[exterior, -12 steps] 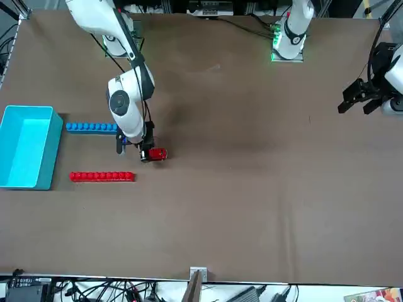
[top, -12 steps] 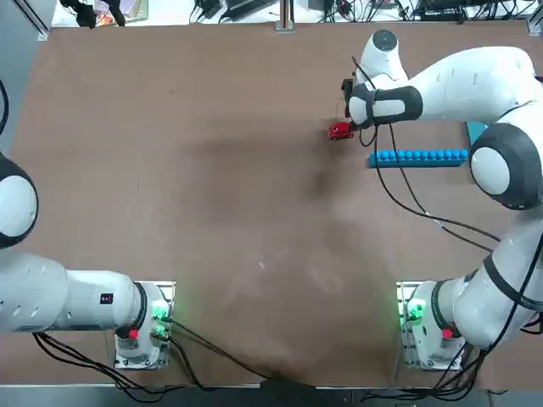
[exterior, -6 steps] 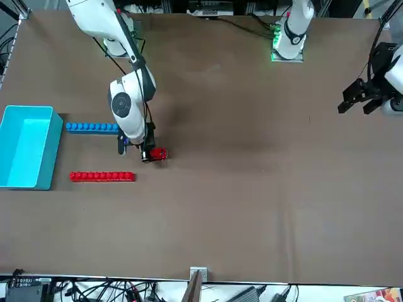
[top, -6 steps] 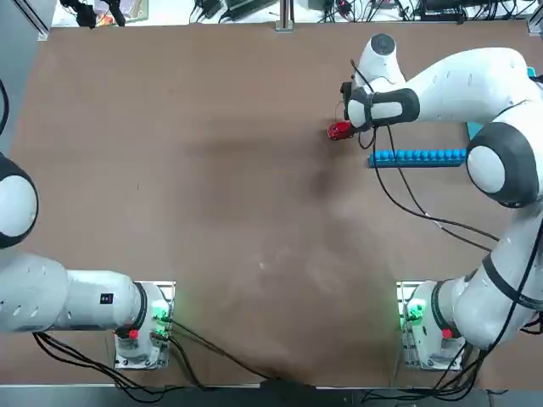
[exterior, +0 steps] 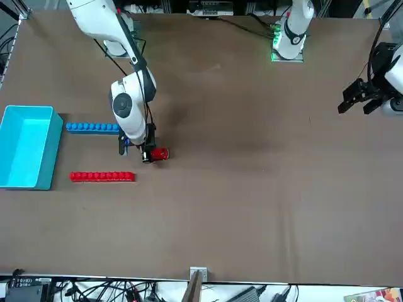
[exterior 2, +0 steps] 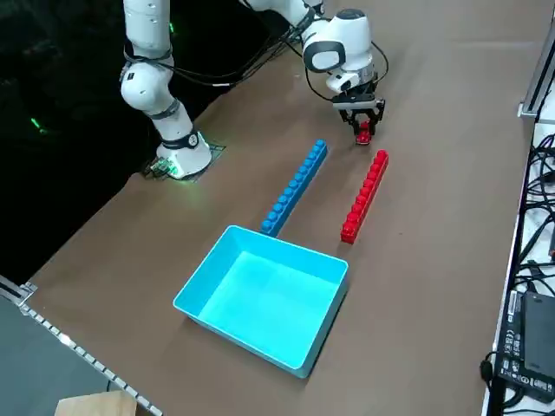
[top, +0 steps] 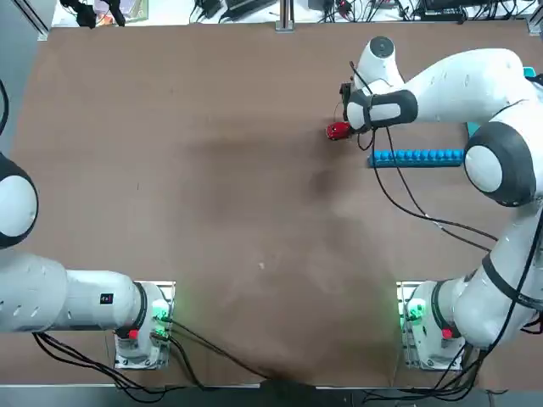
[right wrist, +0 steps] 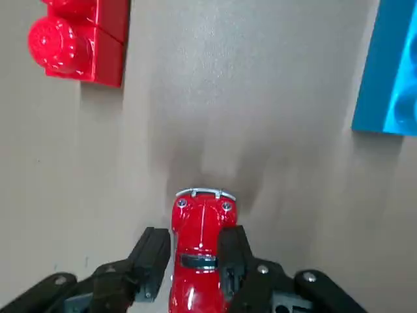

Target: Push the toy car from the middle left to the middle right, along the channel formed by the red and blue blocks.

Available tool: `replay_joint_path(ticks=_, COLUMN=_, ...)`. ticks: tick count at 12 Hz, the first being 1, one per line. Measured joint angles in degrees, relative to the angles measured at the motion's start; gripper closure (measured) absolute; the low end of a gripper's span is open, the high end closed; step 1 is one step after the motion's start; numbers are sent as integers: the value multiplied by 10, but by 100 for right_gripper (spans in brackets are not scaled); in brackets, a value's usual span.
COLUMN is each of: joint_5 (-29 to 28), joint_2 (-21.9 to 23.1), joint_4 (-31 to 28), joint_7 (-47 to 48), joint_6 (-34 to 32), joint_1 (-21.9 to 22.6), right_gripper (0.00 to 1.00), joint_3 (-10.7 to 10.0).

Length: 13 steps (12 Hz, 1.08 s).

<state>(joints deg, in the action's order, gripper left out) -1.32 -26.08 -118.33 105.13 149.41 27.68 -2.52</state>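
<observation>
The tiny red toy car (right wrist: 199, 242) sits on the table between the fingers of my right gripper (right wrist: 194, 253), which is shut on its sides. In the front view the car (exterior: 159, 153) and gripper (exterior: 148, 155) lie just outside the channel's (exterior: 94, 152) open end. The blue bar (exterior: 92, 128) and the red bar (exterior: 102, 177) lie parallel on either side of it. From the right side the car (exterior 2: 362, 133) is under the gripper (exterior 2: 362, 126), beyond the red bar (exterior 2: 364, 196) and blue bar (exterior 2: 297, 186). From overhead my arm hides the red bar; the car (top: 338, 130) and blue bar (top: 417, 157) show.
A light-blue open bin (exterior: 55, 151) stands at the far end of the two bars, also seen from the right side as the bin (exterior 2: 260, 347). The parked left gripper (exterior: 360, 100) hangs far across the table.
The gripper and the car have shifted together a little away from the bars' end. The bars and bin have not moved.
</observation>
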Motion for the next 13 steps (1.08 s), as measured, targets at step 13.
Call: replay_joint_path(ticks=13, joint_5=0, joint_2=-14, joint_4=12, joint_7=51, joint_6=6, joint_1=29, right_gripper=51, joint_3=2)
